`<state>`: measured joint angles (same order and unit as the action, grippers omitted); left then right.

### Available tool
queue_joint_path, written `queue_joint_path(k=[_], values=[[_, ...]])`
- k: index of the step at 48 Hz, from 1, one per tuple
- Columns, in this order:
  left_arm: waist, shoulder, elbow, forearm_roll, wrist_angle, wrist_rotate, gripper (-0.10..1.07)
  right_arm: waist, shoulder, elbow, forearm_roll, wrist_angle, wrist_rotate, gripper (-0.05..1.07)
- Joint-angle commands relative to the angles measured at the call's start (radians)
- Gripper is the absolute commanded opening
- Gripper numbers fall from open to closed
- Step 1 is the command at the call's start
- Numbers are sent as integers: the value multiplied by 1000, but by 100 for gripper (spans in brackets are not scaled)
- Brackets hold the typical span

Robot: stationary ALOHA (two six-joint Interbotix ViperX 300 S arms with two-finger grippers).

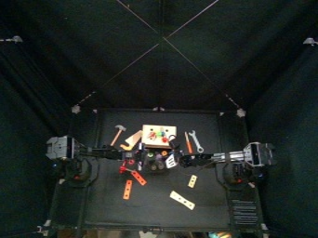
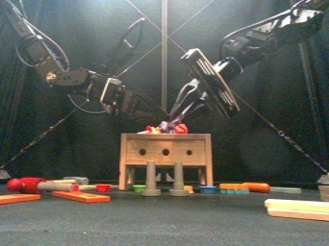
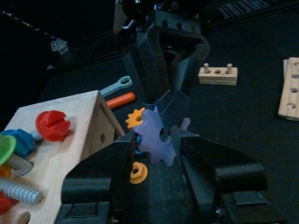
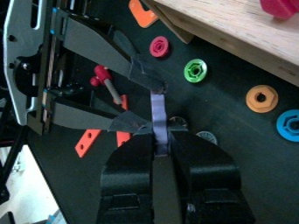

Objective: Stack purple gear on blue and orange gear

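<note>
Black curtains enclose a small black table (image 1: 211, 200).

Top view: a wooden bench block (image 1: 158, 136) sits mid-table, with loose toy tools and wooden strips scattered around it. The left gripper (image 1: 139, 153) and right gripper (image 1: 174, 160) meet just in front of the block.

Front view: the block stands upright on legs, with coloured screws on top. Both arms hang above and in front of it. Coloured parts lie along the table at its feet.

Left wrist view: the left jaws stand wide apart, holding nothing. Between them the purple gear (image 3: 160, 131) stands on edge, gripped from the far side by the right gripper (image 3: 162, 92). An orange gear (image 3: 136, 115) sits just beside it, next to the block's corner. No blue gear can be identified.

Right wrist view: the right jaws are clamped on the purple gear (image 4: 158, 118), seen edge-on. The open left gripper (image 4: 121, 87) faces it.
</note>
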<state>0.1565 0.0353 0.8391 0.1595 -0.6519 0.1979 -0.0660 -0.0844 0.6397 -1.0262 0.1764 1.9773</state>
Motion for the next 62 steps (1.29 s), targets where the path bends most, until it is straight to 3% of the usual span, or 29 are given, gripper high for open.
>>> queue_joint_path(k=[1,14,22,38,50,62], values=[[-2,-8,-18,-3,-12,0,82,-2,-20,-9,-8,0,-3,44],[-2,-21,-5,-2,-11,-2,94,0,-44,17,-9,15,-2,44],[2,-46,23,-12,-17,-2,95,8,-89,54,-2,60,2,44],[6,-126,143,-46,-164,-2,95,49,-213,186,78,160,5,44],[6,-170,199,-81,-179,-2,95,37,-244,262,147,164,6,44],[6,-230,261,-117,-189,0,95,-26,-232,293,166,153,6,44]])
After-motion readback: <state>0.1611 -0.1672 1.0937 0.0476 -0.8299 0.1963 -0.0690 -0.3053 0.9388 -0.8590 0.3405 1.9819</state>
